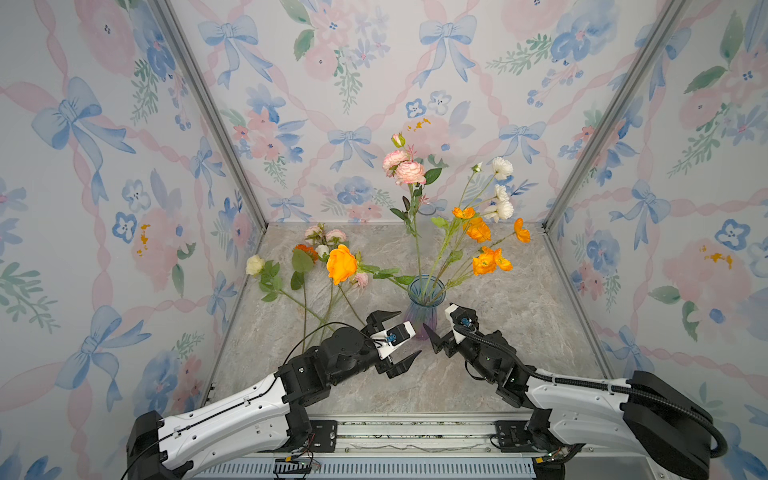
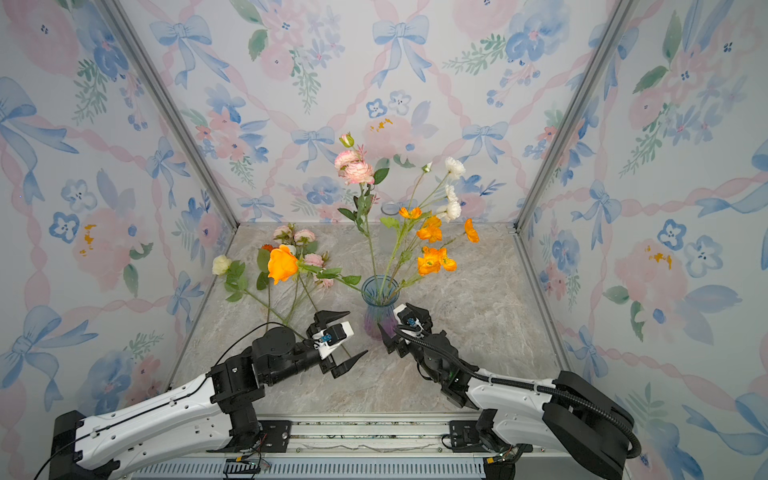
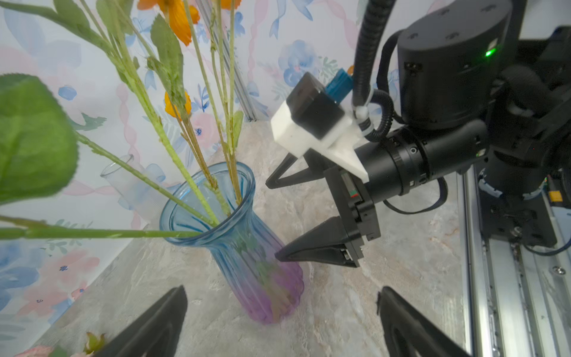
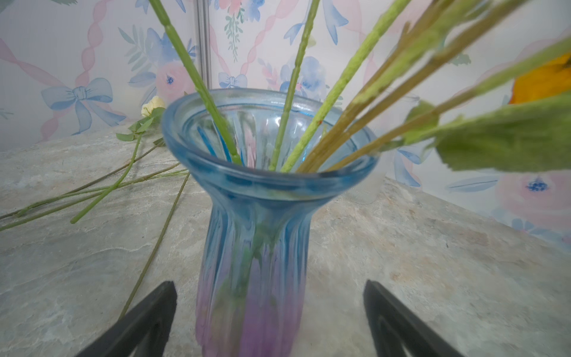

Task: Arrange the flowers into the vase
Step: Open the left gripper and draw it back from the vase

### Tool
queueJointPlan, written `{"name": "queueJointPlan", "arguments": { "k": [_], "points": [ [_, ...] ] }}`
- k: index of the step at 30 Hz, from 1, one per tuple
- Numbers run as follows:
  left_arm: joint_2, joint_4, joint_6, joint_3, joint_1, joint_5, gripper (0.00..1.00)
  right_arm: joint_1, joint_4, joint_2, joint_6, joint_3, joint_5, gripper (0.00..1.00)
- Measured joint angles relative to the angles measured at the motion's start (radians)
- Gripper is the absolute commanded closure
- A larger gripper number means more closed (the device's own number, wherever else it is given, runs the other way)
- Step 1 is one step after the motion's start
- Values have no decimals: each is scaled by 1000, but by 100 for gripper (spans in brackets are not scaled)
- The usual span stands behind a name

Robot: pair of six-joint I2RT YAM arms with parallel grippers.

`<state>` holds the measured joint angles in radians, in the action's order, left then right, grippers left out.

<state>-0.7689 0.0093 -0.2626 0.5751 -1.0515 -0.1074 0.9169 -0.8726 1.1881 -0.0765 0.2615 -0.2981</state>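
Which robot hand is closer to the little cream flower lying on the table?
Left. The left gripper is on the cream flower's side of the vase; the right gripper is on the vase's other side, farther away.

Robot test booth, prob. a lab: wallpaper panels (image 1: 374,62) w/ bows on 3 sides of marble-look tabletop (image 1: 519,332), aluminium posts (image 1: 211,112) at its back corners, metal rail (image 1: 415,434) w/ loose wiring (image 1: 297,459) along its front edge, 2 robot arms (image 1: 224,419) mounted there.
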Motion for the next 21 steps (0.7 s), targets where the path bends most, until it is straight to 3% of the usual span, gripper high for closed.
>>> {"name": "queueJointPlan", "arguments": {
  "k": [8, 21],
  "points": [
    [72, -20, -25, -8, 0, -98, 2, -11, -121, 148, -19, 65, 40, 3],
    [26, -27, -26, -8, 0, -106, 2, -77, -274, 332, -21, 170, 45, 1]
  ]
}}
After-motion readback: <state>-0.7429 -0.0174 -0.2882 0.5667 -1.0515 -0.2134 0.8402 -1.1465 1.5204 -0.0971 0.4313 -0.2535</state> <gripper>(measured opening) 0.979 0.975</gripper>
